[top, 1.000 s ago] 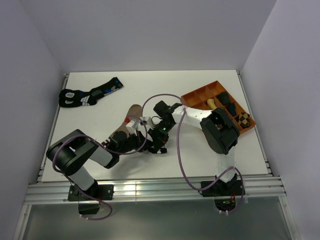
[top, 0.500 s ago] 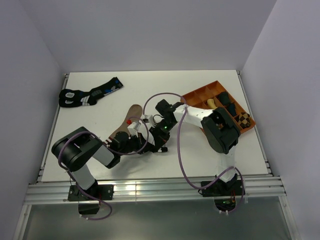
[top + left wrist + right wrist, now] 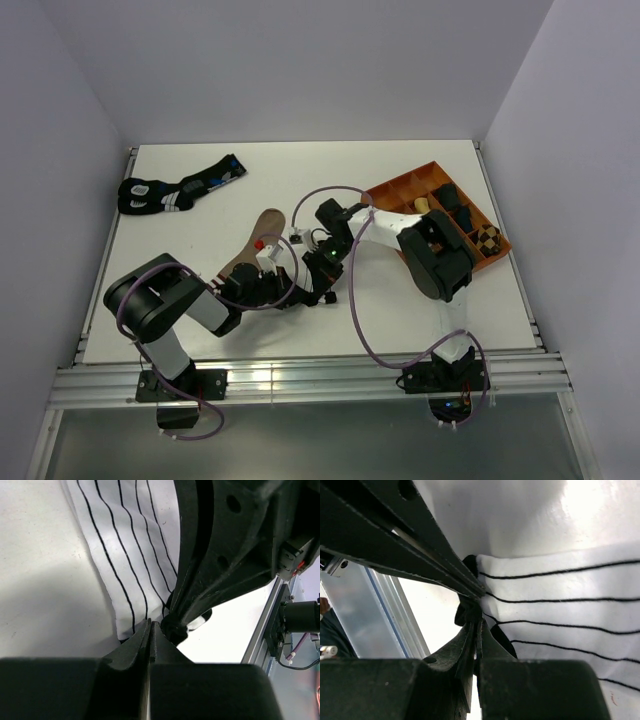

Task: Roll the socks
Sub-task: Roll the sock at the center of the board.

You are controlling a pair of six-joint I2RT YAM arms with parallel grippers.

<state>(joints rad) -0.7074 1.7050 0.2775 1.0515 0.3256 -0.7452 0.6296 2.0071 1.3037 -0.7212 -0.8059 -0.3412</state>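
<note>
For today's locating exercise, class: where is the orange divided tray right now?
In the top view, the orange tray sits on the right side of the table, close to its right edge, just beyond the elbow of the right arm.

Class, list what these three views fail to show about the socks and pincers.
- Top view: white striped sock hidden under both arms; tan sock's lower end too.
- Left wrist: right arm's black housing covers the sock's end.
- Both wrist views: whether the shut left pincer or right pincer actually grips cloth, lost in shadow.
</note>
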